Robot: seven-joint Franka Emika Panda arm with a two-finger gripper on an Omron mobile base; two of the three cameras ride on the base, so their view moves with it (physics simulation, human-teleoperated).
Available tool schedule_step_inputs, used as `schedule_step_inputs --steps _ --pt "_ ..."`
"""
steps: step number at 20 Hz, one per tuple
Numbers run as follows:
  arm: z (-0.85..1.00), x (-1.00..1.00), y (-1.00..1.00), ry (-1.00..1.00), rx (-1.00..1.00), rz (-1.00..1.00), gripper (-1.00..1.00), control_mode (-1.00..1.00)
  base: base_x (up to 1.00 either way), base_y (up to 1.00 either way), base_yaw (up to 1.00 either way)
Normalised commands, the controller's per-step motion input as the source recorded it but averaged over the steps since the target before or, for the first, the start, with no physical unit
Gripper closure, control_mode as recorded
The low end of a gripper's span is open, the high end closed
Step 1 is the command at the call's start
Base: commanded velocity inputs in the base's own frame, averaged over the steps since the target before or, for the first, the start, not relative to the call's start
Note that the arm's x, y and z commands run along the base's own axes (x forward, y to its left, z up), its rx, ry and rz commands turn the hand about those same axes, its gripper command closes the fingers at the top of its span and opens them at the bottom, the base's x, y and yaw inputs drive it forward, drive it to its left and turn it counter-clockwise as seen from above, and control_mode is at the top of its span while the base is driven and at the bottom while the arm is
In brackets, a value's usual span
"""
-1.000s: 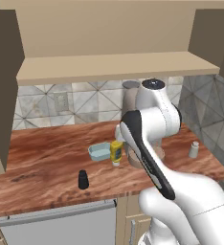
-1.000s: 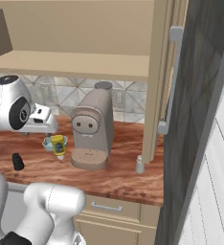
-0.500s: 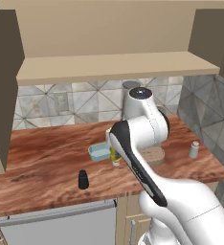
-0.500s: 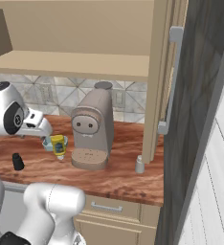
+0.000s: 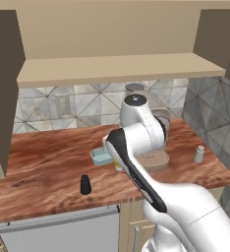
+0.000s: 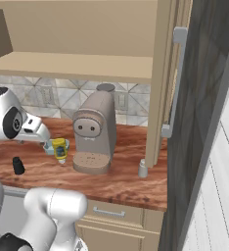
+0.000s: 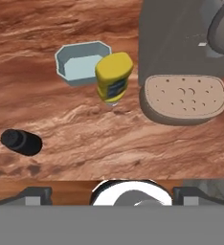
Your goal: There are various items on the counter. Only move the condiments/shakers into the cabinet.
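The yellow squeeze bottle (image 7: 113,76) stands on the reddish-brown counter (image 7: 133,139) between the light-blue dish (image 7: 80,64) and the coffee machine base (image 7: 183,98). The black shaker (image 7: 20,142) stands apart to the left. My gripper (image 7: 113,195) hovers above the counter just short of the bottle, open, with its fingertips (image 7: 35,194) wide apart and nothing between them. In the right base view my gripper (image 6: 44,138) hangs just left of the yellow bottle (image 6: 60,148). The grey-white shaker (image 6: 143,168) stands right of the coffee machine. The cabinet shelf (image 5: 122,69) runs overhead.
The beige coffee machine (image 6: 94,135) stands close to the right of the bottle. An open beige cabinet door (image 6: 204,122) stands on the right side. The black shaker (image 5: 85,185) sits near the counter's front edge, the dish (image 5: 101,156) behind it.
My arm has swung left and down from in front of the coffee machine toward the yellow bottle. The jaws have stayed wide. Nothing on the counter has moved.
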Motion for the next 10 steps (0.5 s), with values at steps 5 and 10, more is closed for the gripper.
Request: schedule_step_inputs --steps 5,10 --pt "-0.34 -0.29 0.24 0.02 0.0 0.0 -1.0 -1.0 0.0 0.0 0.0" --pt "-0.28 -0.24 0.39 0.0 0.01 0.02 -1.0 -1.0 0.0 0.0 0.0"
